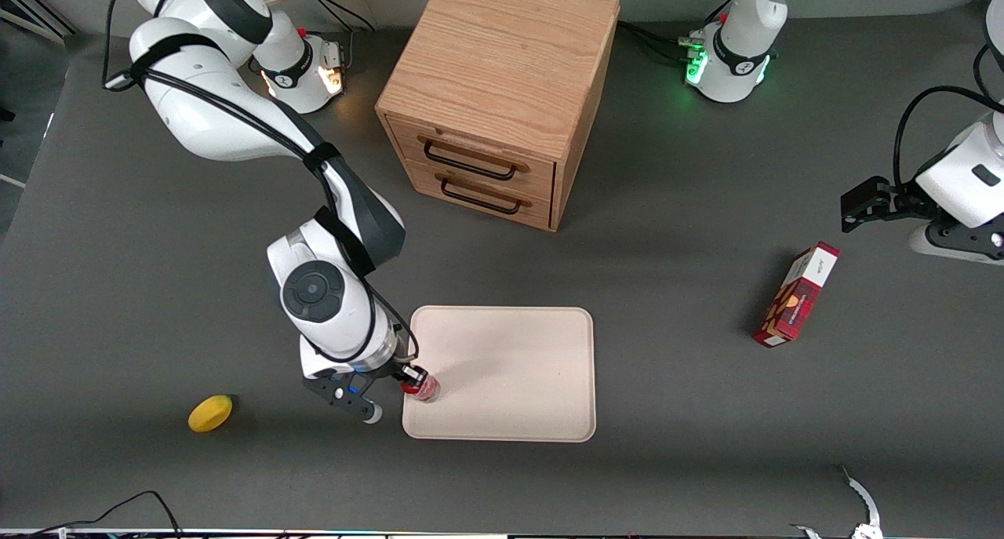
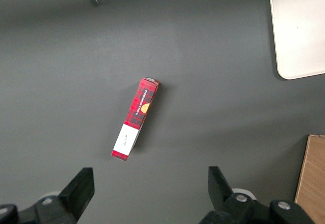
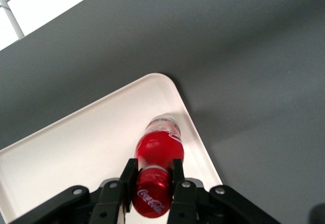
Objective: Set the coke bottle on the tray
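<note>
Over the tray's [image 1: 510,351] near corner — gripper [image 3: 152,183] clamped on the coke bottle [image 3: 155,158], seemingly upright, base possibly not touching.

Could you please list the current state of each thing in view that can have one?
coke bottle: capped, held near its cap, over the tray's corner; contact with the tray unclear.
tool: shut on the coke bottle, above the tray's edge.
tray: flat on the table, otherwise bare.
drawer cabinet: both drawers closed.
carton: lying on its side, closed.
lemon: whole, on the table.
</note>
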Controlling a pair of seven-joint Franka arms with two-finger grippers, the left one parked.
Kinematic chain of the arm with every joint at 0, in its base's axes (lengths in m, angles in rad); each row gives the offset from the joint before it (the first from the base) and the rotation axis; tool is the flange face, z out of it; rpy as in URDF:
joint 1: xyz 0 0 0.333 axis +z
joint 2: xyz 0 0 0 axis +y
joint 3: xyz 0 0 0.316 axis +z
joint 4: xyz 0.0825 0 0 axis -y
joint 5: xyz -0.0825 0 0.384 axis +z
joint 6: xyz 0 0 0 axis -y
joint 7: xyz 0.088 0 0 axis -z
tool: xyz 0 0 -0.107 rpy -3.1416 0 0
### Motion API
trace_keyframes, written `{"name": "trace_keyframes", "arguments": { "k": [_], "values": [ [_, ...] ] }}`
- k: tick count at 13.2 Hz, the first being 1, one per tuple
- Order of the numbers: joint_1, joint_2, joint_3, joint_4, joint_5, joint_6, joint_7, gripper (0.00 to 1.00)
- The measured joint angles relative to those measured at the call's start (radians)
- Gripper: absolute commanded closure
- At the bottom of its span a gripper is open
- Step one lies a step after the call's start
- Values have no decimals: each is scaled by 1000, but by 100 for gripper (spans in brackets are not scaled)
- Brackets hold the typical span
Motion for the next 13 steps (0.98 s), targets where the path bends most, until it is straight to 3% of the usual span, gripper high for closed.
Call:
{"name": "trace_keyframes", "arguments": {
  "k": [1, 6, 11, 13],
  "values": [
    [1, 2, 3, 2, -8, 9, 1, 0],
    [-3, -28, 35, 24, -14, -41, 2, 0],
    [-63, -321, 169, 41, -12, -479, -163, 0],
    [-131, -485, 184, -22, 95, -577, -286, 0]
  ]
}}
